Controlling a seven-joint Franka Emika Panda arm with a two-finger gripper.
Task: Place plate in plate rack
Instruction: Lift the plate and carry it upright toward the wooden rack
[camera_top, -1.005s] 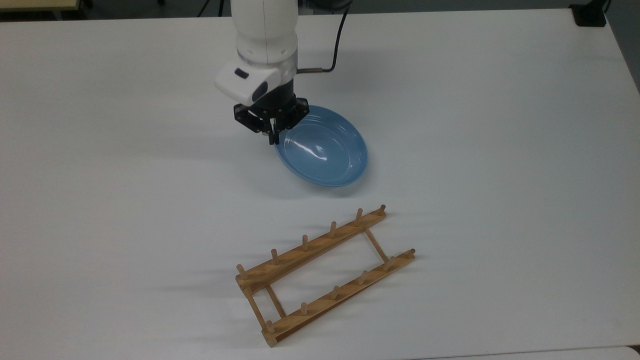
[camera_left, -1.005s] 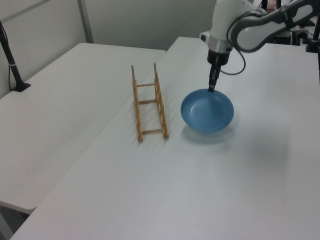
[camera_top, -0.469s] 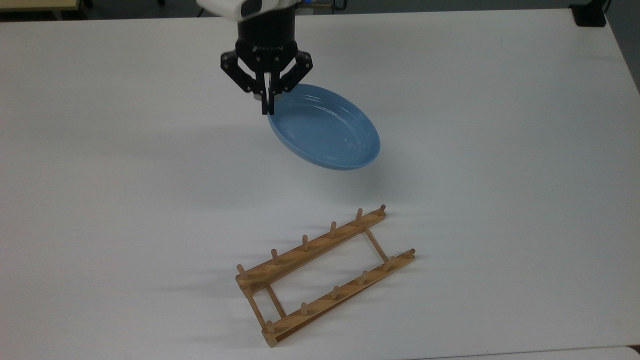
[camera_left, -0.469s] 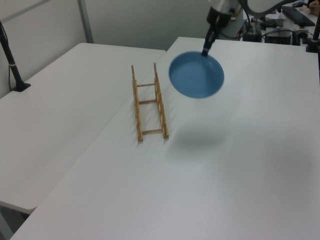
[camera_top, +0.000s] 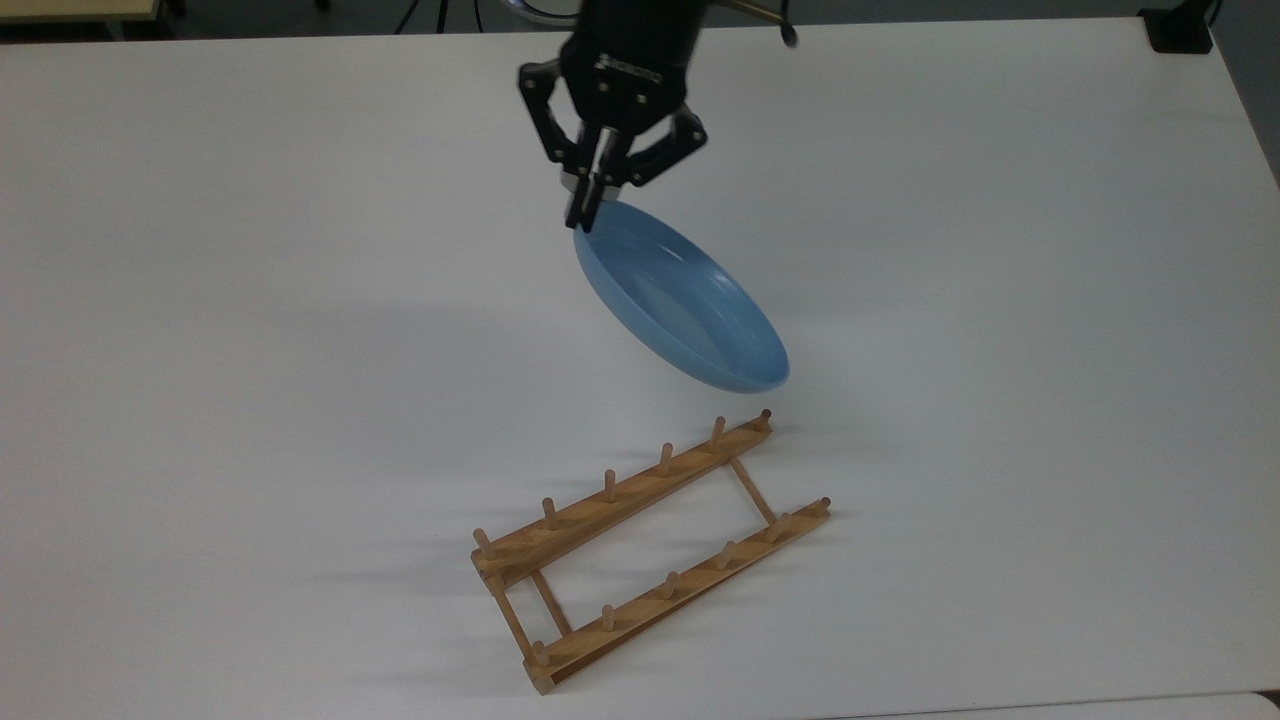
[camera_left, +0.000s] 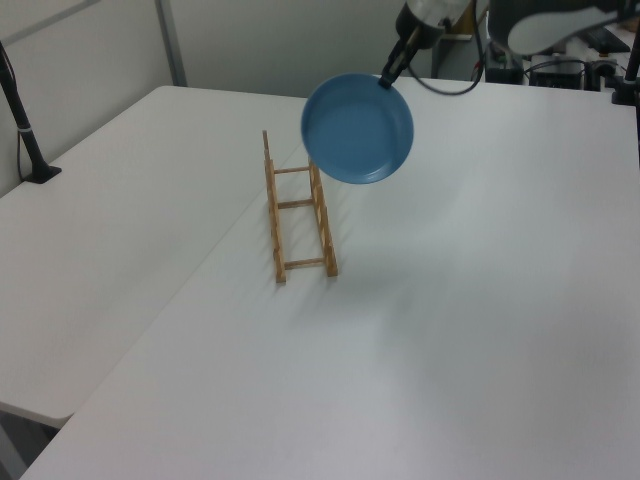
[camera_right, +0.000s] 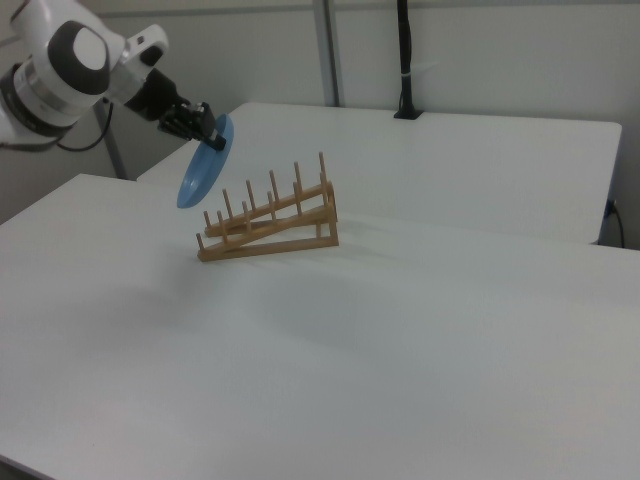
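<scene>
A: Top view check: gripper (camera_top: 588, 205) jaws clamped on the rim of the plate (camera_top: 680, 310), airborne, tilted steeply, above the tabletop (camera_top: 200, 300) just short of the plate rack (camera_top: 650, 545).

B: Handling? Looks stiff, glossy, probably slippery and breakable; single edge pinch likely to pivot under own weight.

A: Agreed. Rim is the only sensible hold. Needs turning near upright, then lowering between two peg pairs.

White tables (camera_left: 480, 300), black pole w/ base (camera_left: 22, 125) behind.
</scene>
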